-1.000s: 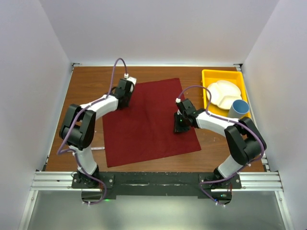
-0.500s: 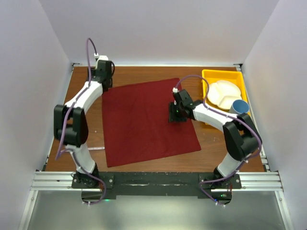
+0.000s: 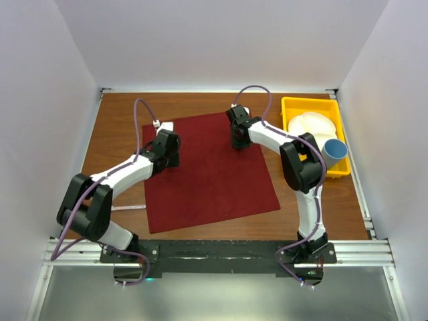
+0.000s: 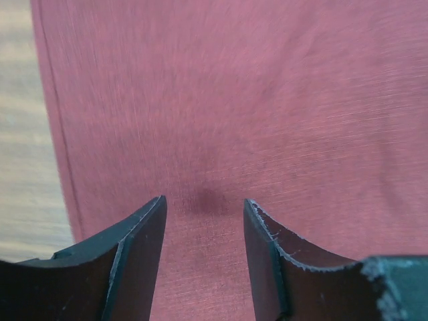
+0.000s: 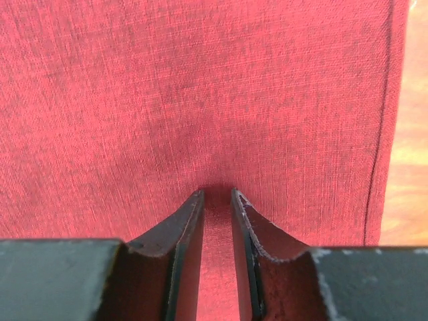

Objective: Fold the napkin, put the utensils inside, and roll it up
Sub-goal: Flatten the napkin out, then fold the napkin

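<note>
So, as I judge it, the work is only at its beginning. The napkin (image 3: 214, 180) lies spread flat in 1 layer on the table (image 3: 114, 134), and I can see no fold in it.

My left claw (image 4: 204, 204) hangs low over the napkin near its left hem. Its fingers are clearly apart and hold nothing, and the wood of the table shows just beside that hem.

My right claw (image 5: 215, 195) is over the far part of the napkin, close to a hem, with the tips down at the cloth. Only a narrow slit is between its fingers and I see no cloth pinched there, so I take it as nearly together but empty.

The utensils (image 3: 130, 207) I can make out only as a thin silvery line on the table, just beside the near left edge of the napkin; it is too small to say more. The yellow tray (image 3: 294, 103) with the white plate (image 3: 309, 130) and the blue cup (image 3: 334, 150) stands well apart on the right.

All 3 steps are left to do: folding, laying the utensils inside, and rolling.
</note>
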You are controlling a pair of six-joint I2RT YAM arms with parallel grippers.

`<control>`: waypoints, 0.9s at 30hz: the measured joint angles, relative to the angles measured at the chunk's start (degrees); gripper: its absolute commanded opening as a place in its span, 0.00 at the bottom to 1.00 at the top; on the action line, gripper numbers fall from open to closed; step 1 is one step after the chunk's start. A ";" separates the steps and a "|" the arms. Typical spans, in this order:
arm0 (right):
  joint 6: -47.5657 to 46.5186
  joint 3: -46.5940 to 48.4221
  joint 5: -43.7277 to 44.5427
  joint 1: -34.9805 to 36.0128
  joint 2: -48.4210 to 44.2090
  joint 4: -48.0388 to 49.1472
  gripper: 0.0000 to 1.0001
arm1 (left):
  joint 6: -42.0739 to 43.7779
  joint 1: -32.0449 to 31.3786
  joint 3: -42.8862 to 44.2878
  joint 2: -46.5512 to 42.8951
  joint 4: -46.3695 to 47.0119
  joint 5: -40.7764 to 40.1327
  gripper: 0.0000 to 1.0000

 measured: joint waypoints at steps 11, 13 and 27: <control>-1.40 -0.09 -0.35 -5.09 0.33 1.88 0.26 | -4.50 0.00 5.86 15.67 3.52 -2.47 0.58; -1.73 -0.07 -0.68 -6.64 0.44 2.29 0.27 | -4.55 -0.02 9.42 18.56 3.21 -2.99 0.58; -8.13 -7.48 1.16 4.92 -12.76 -2.12 0.79 | -4.35 0.61 14.32 -1.49 -8.90 -6.86 0.77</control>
